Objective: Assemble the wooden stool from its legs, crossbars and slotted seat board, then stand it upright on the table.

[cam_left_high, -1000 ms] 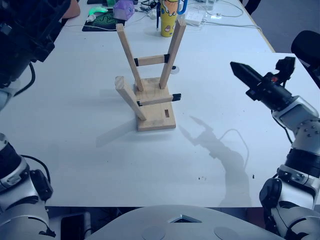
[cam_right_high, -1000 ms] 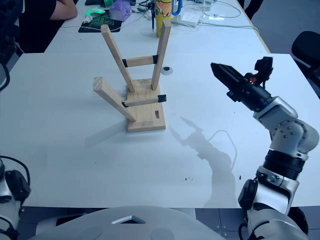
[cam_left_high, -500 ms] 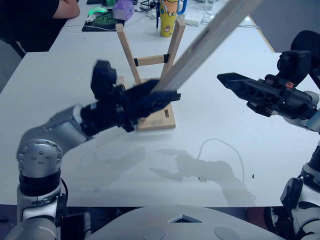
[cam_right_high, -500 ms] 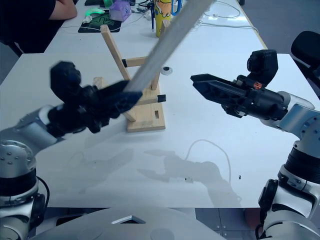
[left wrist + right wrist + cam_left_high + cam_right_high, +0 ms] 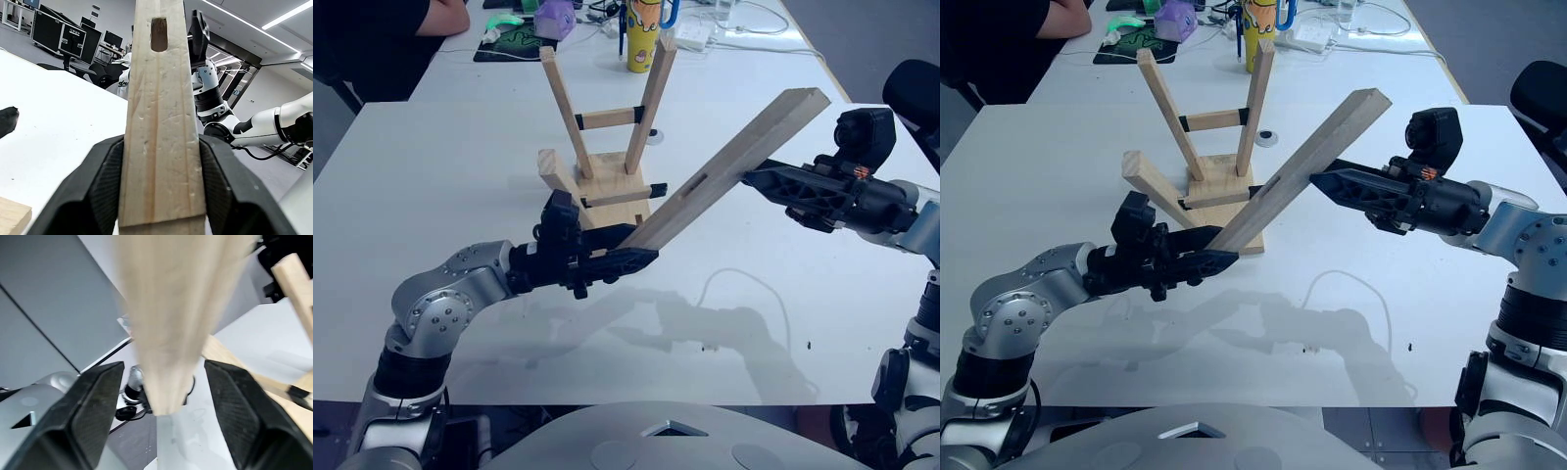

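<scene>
Left wrist view: leg [image 5: 161, 122] between fingers [image 5: 105, 181]

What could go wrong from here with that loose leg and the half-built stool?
1. The left gripper holds the leg only at its bottom end, with the leg tilted; it may pivot or slip.
2. The right gripper is open around the upper leg; closing off-centre might knock it askew.
3. The held end sits close to the stool, which rests seat-down; a swing could hit a crossbar and shift it.
</scene>
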Controlling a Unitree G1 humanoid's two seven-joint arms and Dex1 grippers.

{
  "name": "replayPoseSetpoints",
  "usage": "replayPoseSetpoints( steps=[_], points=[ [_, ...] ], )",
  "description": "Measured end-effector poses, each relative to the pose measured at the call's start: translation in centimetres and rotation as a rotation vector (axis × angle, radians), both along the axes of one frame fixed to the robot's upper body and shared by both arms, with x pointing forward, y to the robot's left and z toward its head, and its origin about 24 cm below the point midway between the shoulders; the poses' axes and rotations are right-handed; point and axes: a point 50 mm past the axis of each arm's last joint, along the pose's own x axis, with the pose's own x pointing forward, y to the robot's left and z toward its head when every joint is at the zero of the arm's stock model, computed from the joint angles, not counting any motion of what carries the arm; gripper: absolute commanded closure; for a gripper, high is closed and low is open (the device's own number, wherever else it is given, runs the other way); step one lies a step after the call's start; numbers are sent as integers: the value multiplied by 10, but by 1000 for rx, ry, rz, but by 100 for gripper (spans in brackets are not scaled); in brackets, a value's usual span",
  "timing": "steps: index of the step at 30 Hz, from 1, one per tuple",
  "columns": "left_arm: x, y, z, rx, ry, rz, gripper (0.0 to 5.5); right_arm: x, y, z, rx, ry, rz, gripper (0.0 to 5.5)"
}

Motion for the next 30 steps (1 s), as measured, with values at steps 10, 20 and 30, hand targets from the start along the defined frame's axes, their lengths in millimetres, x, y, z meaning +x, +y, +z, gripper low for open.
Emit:
replayPoseSetpoints(
  steps=[10, 20, 30],
  points=[
    [-3, 5, -6, 37, 76, -44, 344, 5, -4, -6, -1, 1, 10, 243],
    [1, 7, -1, 31, 82, -119, 344, -1, 0, -8, 43, 57, 92, 243],
    [1, 8, -1, 43, 93, -130, 344, -2, 1, -9, 37, 61, 104, 290]
  ],
)
